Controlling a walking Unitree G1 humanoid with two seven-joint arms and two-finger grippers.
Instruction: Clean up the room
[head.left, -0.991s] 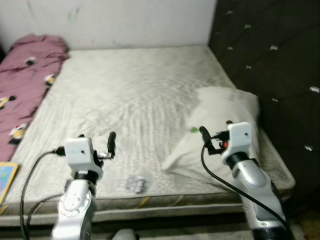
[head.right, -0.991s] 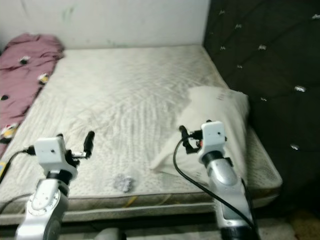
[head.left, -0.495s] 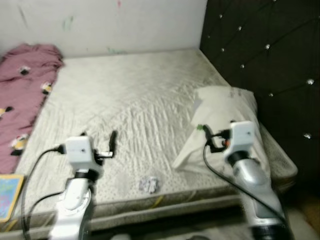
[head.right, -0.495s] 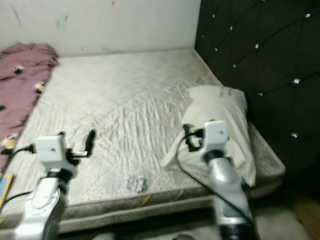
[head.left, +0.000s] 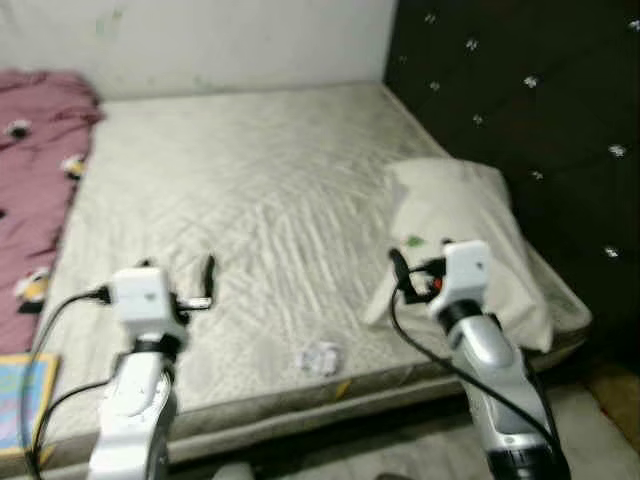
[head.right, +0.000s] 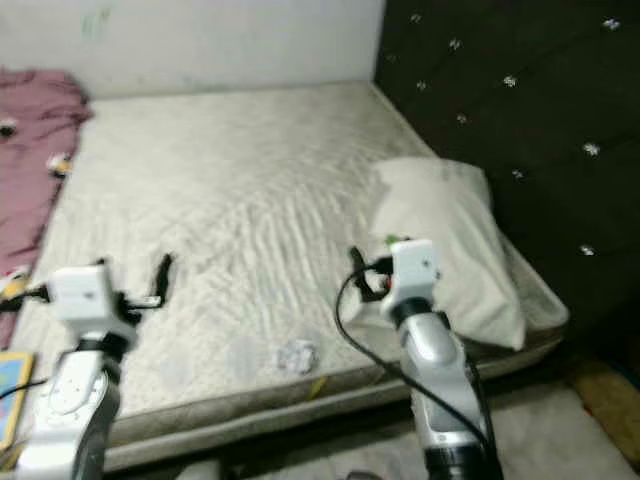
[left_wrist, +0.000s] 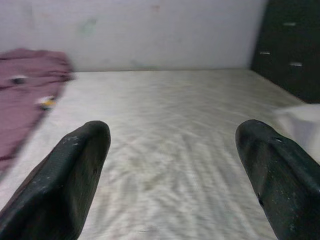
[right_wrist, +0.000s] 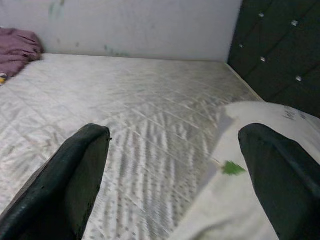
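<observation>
Left eye view shows a crumpled wrapper (head.left: 321, 357) near the mattress (head.left: 250, 170) edge between both spread-fingered, empty grippers, left gripper (head.left: 207, 283) and right gripper (head.left: 398, 272); lower one squarely over it.

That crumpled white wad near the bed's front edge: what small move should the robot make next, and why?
Probably lower the open left gripper toward the crumpled wad. It lies loose on the mattress between both arms, neither gripper holds anything, and the right gripper hovers by the pillow.

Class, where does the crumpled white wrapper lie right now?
The crumpled wrapper lies on the mattress near its front edge, between the two grippers, left of the pillow.
</observation>
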